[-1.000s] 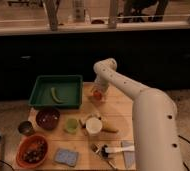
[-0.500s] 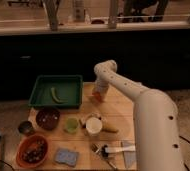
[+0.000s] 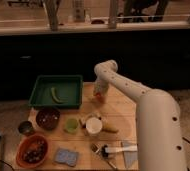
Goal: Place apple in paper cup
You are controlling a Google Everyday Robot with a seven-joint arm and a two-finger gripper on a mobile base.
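The apple [image 3: 98, 96] is a small red-orange fruit on the wooden table, just right of the green tray. My gripper [image 3: 99, 90] hangs at the end of the white arm, pointing down right at the apple and partly covering its top. The paper cup [image 3: 93, 125] is a short white cup standing upright nearer the table's front, below the apple and apart from it.
A green tray [image 3: 73, 85] holds a curved green vegetable [image 3: 55, 95]. A dark bowl [image 3: 48, 117], light green cup [image 3: 71, 125], grey metal cup [image 3: 25, 128], orange bowl [image 3: 33, 150], blue sponge [image 3: 66, 156], a yellow-brown item [image 3: 109, 129] and utensils [image 3: 113, 149] surround the cup.
My gripper stays at the apple by the tray, shifted only slightly. The cup and the other things have not moved.
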